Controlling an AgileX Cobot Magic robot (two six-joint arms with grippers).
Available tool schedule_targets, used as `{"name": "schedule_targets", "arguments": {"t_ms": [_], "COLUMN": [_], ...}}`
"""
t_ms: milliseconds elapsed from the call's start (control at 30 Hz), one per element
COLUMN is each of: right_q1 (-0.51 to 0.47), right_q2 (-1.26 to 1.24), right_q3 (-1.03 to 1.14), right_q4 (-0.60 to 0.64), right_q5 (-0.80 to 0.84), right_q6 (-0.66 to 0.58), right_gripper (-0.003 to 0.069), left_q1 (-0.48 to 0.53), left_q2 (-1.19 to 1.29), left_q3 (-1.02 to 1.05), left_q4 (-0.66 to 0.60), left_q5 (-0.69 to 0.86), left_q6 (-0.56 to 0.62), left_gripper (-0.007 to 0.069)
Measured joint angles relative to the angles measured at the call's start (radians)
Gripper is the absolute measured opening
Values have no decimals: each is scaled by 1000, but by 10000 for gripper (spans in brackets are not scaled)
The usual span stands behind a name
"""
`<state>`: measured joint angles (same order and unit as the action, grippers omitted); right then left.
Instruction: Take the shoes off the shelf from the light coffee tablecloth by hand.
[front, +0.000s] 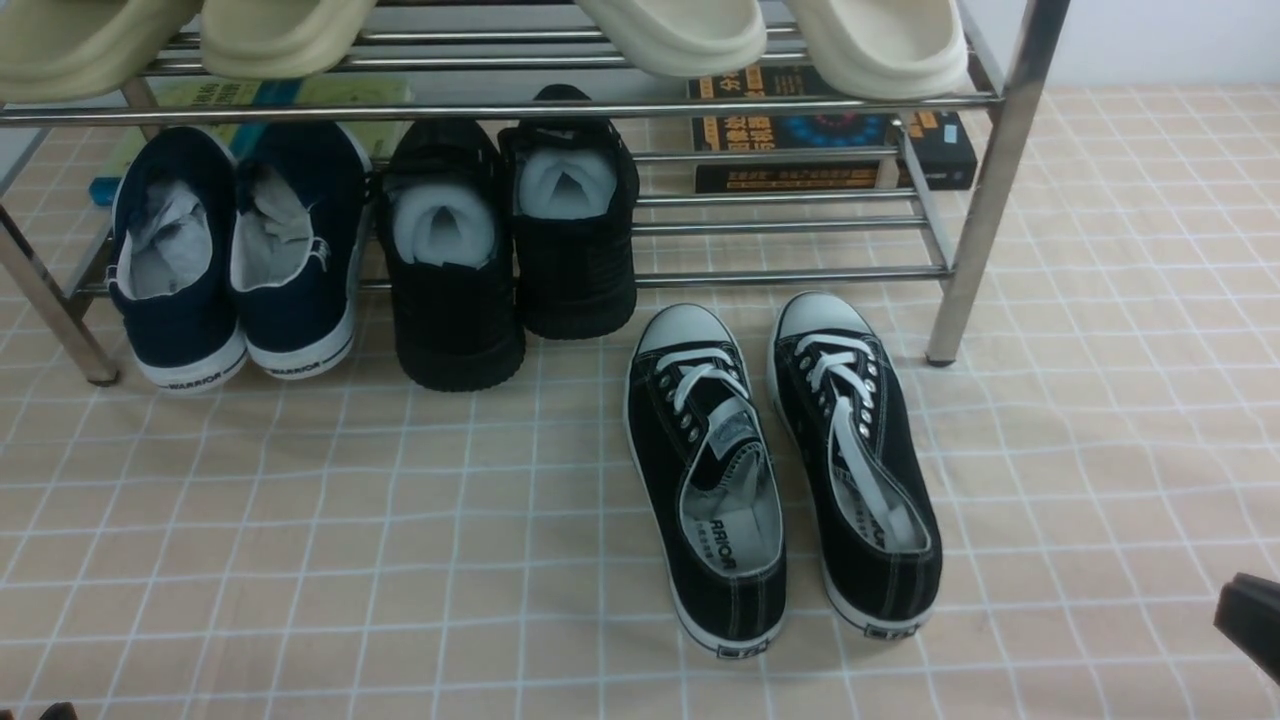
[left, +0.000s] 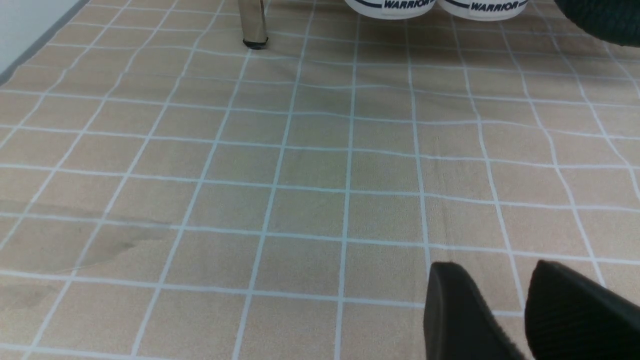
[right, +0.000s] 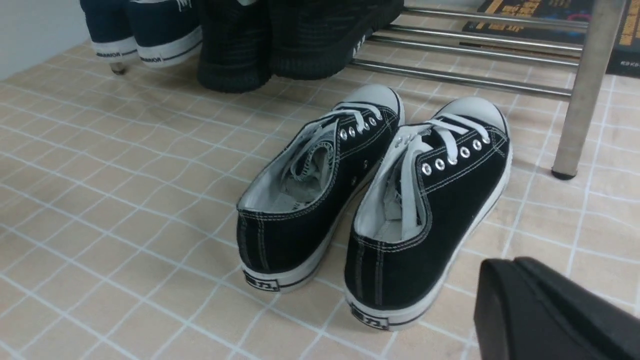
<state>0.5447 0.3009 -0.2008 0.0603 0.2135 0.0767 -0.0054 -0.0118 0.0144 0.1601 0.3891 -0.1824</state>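
The pair of black canvas sneakers (front: 780, 470) stands side by side on the light coffee tablecloth (front: 300, 520), just in front of the chrome shelf (front: 985, 190), toes toward it. The sneakers also show in the right wrist view (right: 370, 200), heels nearest. My right gripper (right: 500, 272) is shut and empty, low over the cloth behind and to the right of the right sneaker's heel; it shows at the front view's right edge (front: 1250, 615). My left gripper (left: 495, 272) is open and empty over bare cloth far left of the sneakers.
On the shelf's lower tier sit navy slip-ons (front: 235, 260) and all-black chunky shoes (front: 510, 240) stuffed with white paper. Cream slippers (front: 680, 35) rest on the upper tier. Books (front: 830, 135) lie behind the shelf. A shelf leg (left: 253, 25) stands ahead of the left gripper.
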Motion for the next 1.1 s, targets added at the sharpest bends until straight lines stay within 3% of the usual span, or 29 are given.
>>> {"name": "schedule_targets", "arguments": {"t_ms": [67,267,400,533,1100], "right_q1": [-31,-292,-417,-488,-496], "right_q2": [-31,-182,-258,-308,-311], "right_q3": [30,183,225,221,214], "right_q4": [11,49,48,45,48], "right_q5": [0,5,71,144,180], "right_q6": [-36,-87,-90,-90,-90], "right_gripper": [2,6,9,10,25], "left_q1": [0,0,0,0,0], "left_q2": [0,0,0,0,0], "left_q3": [0,0,0,0,0], "left_q4": [0,0,0,0,0], "left_q5": [0,0,0,0,0], "left_q6": [0,0,0,0,0], "left_gripper": [242,242,242,242,242]}}
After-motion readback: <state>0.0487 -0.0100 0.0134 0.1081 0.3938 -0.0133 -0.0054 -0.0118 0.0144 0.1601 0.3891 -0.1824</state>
